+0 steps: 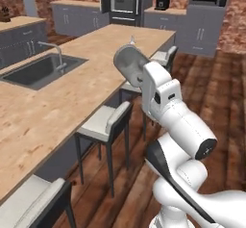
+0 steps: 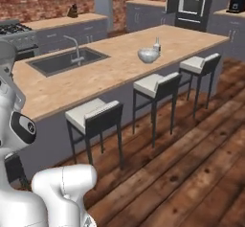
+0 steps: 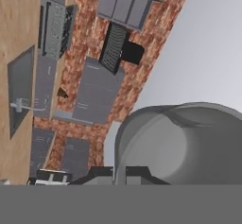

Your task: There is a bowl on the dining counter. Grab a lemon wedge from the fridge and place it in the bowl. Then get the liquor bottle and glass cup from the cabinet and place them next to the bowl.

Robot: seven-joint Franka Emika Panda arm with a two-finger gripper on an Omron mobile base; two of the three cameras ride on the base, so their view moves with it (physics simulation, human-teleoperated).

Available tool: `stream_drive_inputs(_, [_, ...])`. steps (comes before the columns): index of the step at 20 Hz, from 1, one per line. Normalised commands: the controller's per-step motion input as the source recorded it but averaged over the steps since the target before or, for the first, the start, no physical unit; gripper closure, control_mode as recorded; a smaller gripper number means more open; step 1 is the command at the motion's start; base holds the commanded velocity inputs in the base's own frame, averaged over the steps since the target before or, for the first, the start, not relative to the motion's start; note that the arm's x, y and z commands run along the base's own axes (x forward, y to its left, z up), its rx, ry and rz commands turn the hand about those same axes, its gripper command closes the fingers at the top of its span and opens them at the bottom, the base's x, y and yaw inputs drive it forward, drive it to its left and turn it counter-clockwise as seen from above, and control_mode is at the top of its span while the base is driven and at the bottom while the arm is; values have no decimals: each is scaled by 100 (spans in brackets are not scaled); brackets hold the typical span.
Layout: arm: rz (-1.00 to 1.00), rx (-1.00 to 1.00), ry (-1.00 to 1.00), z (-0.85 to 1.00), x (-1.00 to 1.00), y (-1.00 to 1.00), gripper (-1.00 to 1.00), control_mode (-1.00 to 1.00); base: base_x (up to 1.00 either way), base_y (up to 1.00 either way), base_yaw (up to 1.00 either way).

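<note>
1 bowl (image 2: 148, 54), 1 glass cup (image 1: 130, 66), 4 stools (image 2: 95, 116), 1 sink (image 2: 67, 61).

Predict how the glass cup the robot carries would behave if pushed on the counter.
The glass cup looks thin-walled and translucent, so it is probably light and fragile. Its smooth round wall suggests it is slippery and, laid sideways, would likely roll.

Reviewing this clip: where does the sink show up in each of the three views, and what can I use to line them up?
Left base view: sink at mid-left, set into the counter.
Right base view: sink at upper left, beyond the stools.
Hand view: sink at the left edge, turned on its side.
Shared landmark: the faucet on the sink's rim.
</note>
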Motion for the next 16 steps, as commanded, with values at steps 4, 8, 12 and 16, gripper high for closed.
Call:
stream_drive_inputs(4, [0, 0, 0, 0, 0, 0, 100, 100, 67, -83, 34])
stream_drive_inputs(8, [0, 0, 0, 0, 0, 0, 100, 100, 60, -87, 31])
stream_drive_inputs(12, [0, 0, 0, 0, 0, 0, 100, 100, 59, -82, 29])
stream_drive_inputs(16, [0, 0, 0, 0, 0, 0, 100, 100, 56, -80, 27])
